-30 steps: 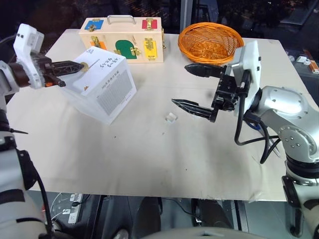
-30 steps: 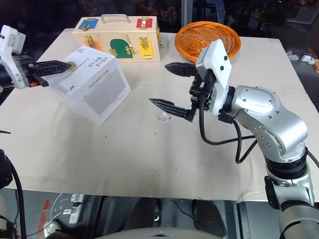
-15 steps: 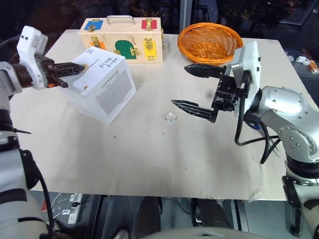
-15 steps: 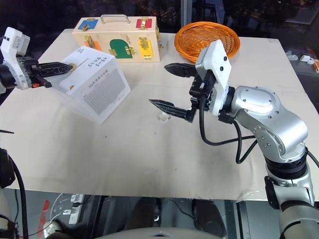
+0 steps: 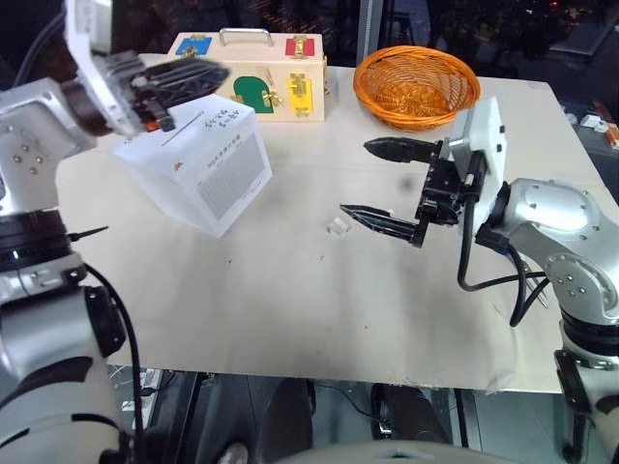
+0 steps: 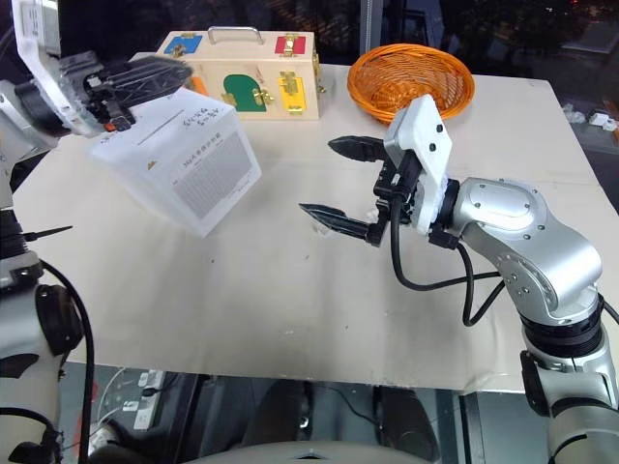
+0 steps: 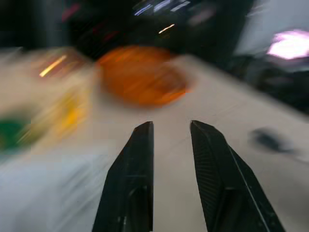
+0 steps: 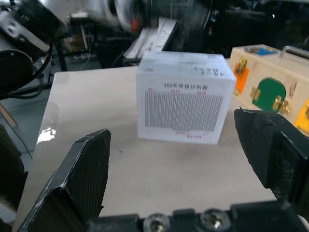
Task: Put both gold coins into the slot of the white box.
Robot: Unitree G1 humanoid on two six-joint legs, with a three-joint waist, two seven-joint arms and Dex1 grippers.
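Broadly, a pale table (image 5: 290, 319) takes up most of the head views. The white box (image 5: 198, 164) stands on it in the upper left of the frame, turned corner-on, with its grey fine-print panel facing the lower right. A thin dark slot (image 6: 162, 134) runs across its top face, beside a line of black print.

Behind the box, along the top edge of the picture, lies a pale wooden case (image 5: 256, 72) with coloured latches and a metal handle. Just to the right of the case sits an orange wicker basket (image 5: 416, 85).

The right gripper (image 5: 356, 178) hangs right of centre and points toward the left of the frame. Its two black fingers are spread wide with nothing between them, and the right wrist view looks between them at the box's printed panel.

The left gripper (image 5: 218, 71) reaches in from the upper left, above the far top edge of the box; whether it touches the box cannot be told. In the left wrist view its fingers (image 7: 137, 164) stand slightly parted, a narrow gap between them, holding nothing.

A small clear cube (image 5: 338, 225) lies on the table near the centre, just beside the tip of the right gripper's lower finger.
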